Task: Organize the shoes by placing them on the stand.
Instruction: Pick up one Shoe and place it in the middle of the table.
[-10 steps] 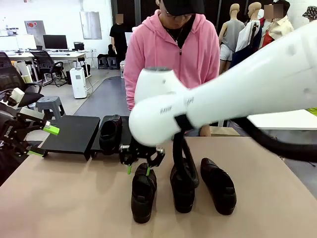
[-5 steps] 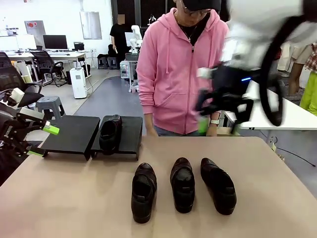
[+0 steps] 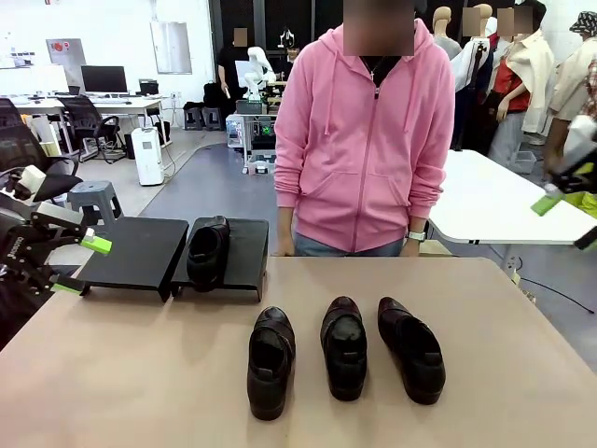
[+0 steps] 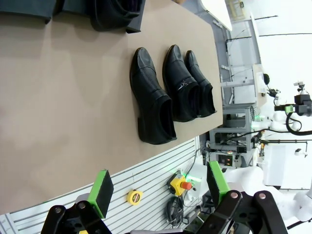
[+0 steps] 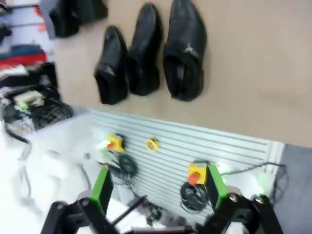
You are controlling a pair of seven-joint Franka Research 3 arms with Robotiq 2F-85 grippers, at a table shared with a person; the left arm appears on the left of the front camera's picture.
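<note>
Tan table (image 3: 131, 383), long side facing the robot. A person (image 3: 368, 140) in a pink hoodie stood at the far edge, arms hanging at the sides.

The stand (image 3: 135, 250) sat at the far left corner of the table. It was low and black, with two sloped panels side by side. One shoe (image 3: 207, 252) lay lengthwise on the right-hand panel, toward that panel's left half.

The other three shoes lay on the bare tabletop near the middle, well apart from the stand. They were in a row side by side, toes toward the person's side. The left shoe (image 3: 270, 362) lay a little nearer the robot than its neighbours, with a clear gap beside it. The middle shoe (image 3: 344, 347) and the right shoe (image 3: 410, 349) lay close together with a narrow strip of table between them. All were black and glossy, with nothing touching them.

The left gripper (image 4: 159, 187) hung off the table's left edge, just beside the stand's left panel. Its green pads were spread wide with nothing between them.

The right gripper (image 5: 158, 187) was up and off to the table's right side, well clear of the shoes. Its image was somewhat blurred, but its pads stood wide apart and it held nothing.
</note>
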